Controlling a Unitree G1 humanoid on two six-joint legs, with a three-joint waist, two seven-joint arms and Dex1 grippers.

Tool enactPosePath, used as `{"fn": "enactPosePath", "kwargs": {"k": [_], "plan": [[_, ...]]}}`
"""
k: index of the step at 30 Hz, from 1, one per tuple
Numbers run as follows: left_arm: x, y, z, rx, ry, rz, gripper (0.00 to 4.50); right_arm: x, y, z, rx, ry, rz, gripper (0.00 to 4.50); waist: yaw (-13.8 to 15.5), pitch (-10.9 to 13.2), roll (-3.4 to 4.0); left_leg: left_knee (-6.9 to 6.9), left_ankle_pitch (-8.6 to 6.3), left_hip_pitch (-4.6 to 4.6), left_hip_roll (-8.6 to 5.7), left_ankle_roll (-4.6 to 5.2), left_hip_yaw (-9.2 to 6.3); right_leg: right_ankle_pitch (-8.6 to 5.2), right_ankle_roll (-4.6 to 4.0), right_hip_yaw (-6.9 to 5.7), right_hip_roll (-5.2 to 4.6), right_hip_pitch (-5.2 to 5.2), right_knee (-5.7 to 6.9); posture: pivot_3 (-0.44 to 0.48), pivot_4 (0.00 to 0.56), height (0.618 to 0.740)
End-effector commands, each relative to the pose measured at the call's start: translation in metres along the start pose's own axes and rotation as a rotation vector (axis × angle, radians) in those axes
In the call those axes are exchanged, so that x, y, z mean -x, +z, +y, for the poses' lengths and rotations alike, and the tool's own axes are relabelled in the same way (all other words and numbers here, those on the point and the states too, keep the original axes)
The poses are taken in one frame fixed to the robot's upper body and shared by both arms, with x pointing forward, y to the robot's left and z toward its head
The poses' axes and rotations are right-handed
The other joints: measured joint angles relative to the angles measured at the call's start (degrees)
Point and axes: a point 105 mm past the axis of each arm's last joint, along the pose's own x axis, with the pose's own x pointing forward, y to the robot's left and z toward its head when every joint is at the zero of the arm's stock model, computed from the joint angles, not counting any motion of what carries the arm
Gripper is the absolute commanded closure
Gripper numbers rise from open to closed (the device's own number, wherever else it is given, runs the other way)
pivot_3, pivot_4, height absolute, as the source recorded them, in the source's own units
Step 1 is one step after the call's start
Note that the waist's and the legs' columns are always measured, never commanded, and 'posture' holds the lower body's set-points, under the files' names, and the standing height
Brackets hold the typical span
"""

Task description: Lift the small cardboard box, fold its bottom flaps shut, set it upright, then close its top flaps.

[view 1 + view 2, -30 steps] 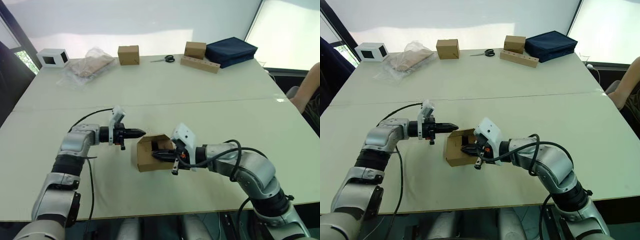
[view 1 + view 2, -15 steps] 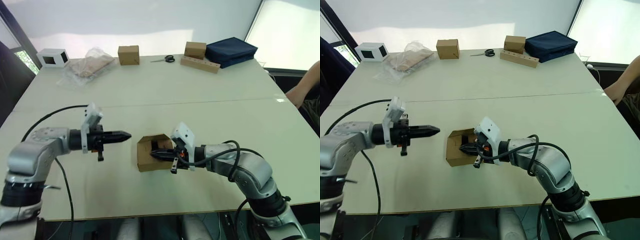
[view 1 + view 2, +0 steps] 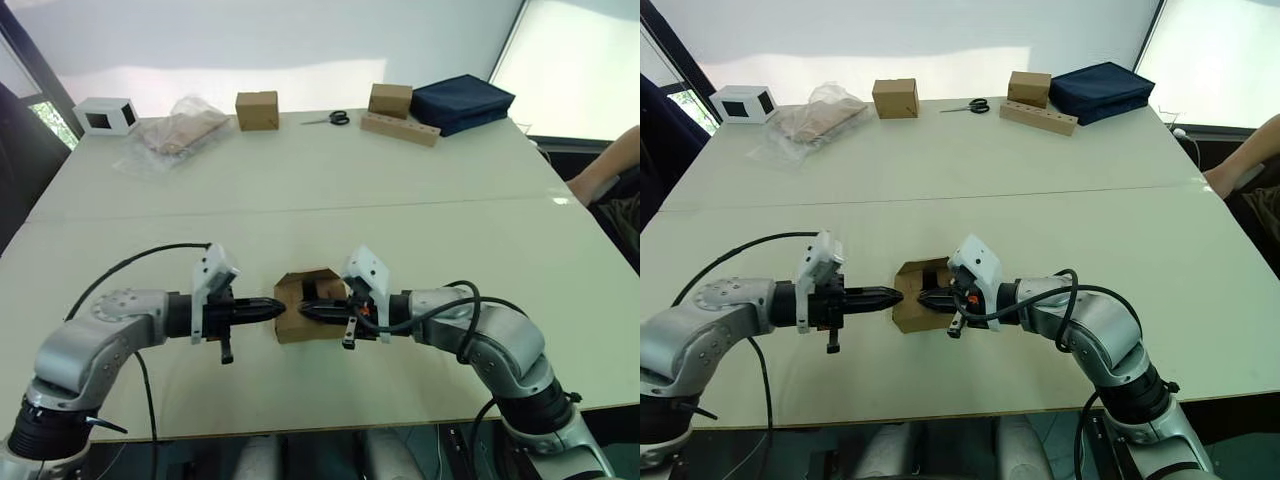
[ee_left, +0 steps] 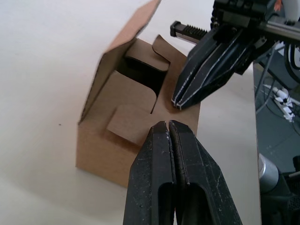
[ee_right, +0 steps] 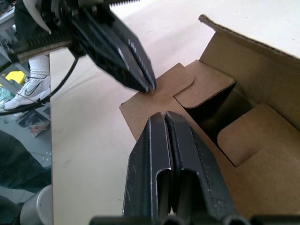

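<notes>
The small cardboard box (image 3: 306,300) rests on the table (image 3: 330,200) near its front edge, one end open. In the left wrist view that end of the box (image 4: 123,123) has short flaps (image 4: 133,111) folded partly inward and one long flap (image 4: 133,26) standing up. I cannot tell whether these are the bottom flaps or the top flaps. My left gripper (image 3: 280,308) is shut, its tip at the box's left side. My right gripper (image 3: 303,310) is shut too, its tip over the folded flaps. The two tips nearly meet (image 5: 149,86).
Two neat brown cubes (image 3: 257,109) (image 3: 390,99) stand at the far edge, with scissors (image 3: 330,118), a wooden block (image 3: 400,128) and a navy bag (image 3: 462,100). A white box (image 3: 105,115) and a plastic bag (image 3: 175,135) lie far left. A person's arm (image 3: 608,172) shows at the right edge.
My left gripper pulled away to the left from the box's upper flap, then came back to the box's left side. The right gripper stayed at the box.
</notes>
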Motion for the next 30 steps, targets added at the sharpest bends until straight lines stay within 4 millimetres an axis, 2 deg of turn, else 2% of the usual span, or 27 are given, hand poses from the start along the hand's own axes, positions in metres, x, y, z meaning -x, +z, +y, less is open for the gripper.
{"fn": "enactPosePath", "kwargs": {"k": [1,6,11,14,17,19,22,25,26,27,30], "plan": [[-0.001,-0.002,-0.001,-0.032,-0.009,0.014,4.46,0.003,0.008,0.003,0.024,0.007,-0.035,4.50,0.0,0.0,0.00,0.00,0.00,0.00,0.00,0.00,0.00,0.00,0.00,0.00,0.00,0.00,0.00,0.000,0.150,0.740],[-0.002,-0.004,0.002,-0.034,-0.007,0.015,4.46,0.008,0.013,0.005,0.034,0.028,-0.063,4.50,0.1,0.0,0.00,0.00,0.00,0.00,0.00,0.00,0.01,0.00,0.00,0.00,-0.01,0.01,-0.01,0.000,0.150,0.740],[-0.001,-0.003,0.004,-0.040,-0.006,0.014,4.46,0.034,0.048,0.004,0.085,0.117,-0.182,4.50,0.1,0.0,0.00,0.00,0.00,0.00,0.00,0.00,0.02,0.00,0.00,0.00,-0.01,0.03,-0.02,0.000,0.150,0.740],[-0.002,-0.002,0.003,-0.050,-0.016,0.016,4.46,0.043,0.073,-0.010,0.086,0.101,-0.266,4.50,0.0,0.0,0.00,0.00,0.00,0.02,0.01,0.01,0.01,0.00,0.00,0.00,0.02,0.03,-0.01,0.000,0.150,0.740],[-0.002,-0.001,0.003,-0.056,-0.023,0.013,4.46,0.042,0.092,-0.035,0.093,0.027,-0.300,4.50,-0.1,0.0,0.01,-0.01,0.00,0.03,0.01,0.01,0.04,0.00,0.00,0.01,0.02,0.03,0.00,0.000,0.150,0.740],[-0.002,0.000,0.003,-0.061,-0.023,0.012,4.46,0.037,0.096,-0.048,0.099,-0.012,-0.286,4.50,0.0,0.0,0.01,-0.01,0.00,0.03,0.01,0.01,0.04,0.00,0.00,0.00,0.02,0.02,-0.01,0.000,0.150,0.740],[0.000,0.003,0.003,-0.069,-0.025,0.009,4.46,0.031,0.091,-0.057,0.115,-0.024,-0.235,4.50,0.0,0.0,0.01,-0.04,0.00,0.01,0.01,0.01,0.04,0.00,0.00,0.00,0.00,0.02,-0.04,0.000,0.150,0.740],[0.002,0.006,0.002,-0.082,-0.028,0.013,4.50,0.028,0.087,-0.058,0.123,0.003,-0.197,3.76,0.0,0.0,0.01,-0.04,0.00,0.01,0.01,0.01,0.07,0.00,0.00,0.01,-0.01,0.00,-0.03,0.000,0.150,0.740],[0.003,0.007,0.002,-0.084,-0.029,0.014,4.50,0.027,0.086,-0.057,0.125,0.014,-0.185,3.29,0.0,0.0,0.01,-0.04,0.00,0.01,0.01,0.01,0.06,0.00,0.00,0.01,-0.01,-0.01,-0.02,0.000,0.150,0.740],[0.004,0.007,0.001,-0.087,-0.031,0.017,4.50,0.026,0.084,-0.057,0.124,0.026,-0.173,3.05,-0.1,0.0,0.01,-0.04,0.00,0.01,0.01,0.01,0.06,0.00,0.00,0.01,-0.01,-0.01,-0.02,0.000,0.150,0.740],[0.006,0.007,0.000,-0.091,-0.033,0.028,4.50,0.024,0.080,-0.053,0.130,0.074,-0.137,3.05,-0.1,0.0,0.02,-0.05,-0.01,0.01,0.01,0.01,0.06,0.00,0.00,0.01,0.00,-0.02,-0.02,0.000,0.150,0.740]]}}
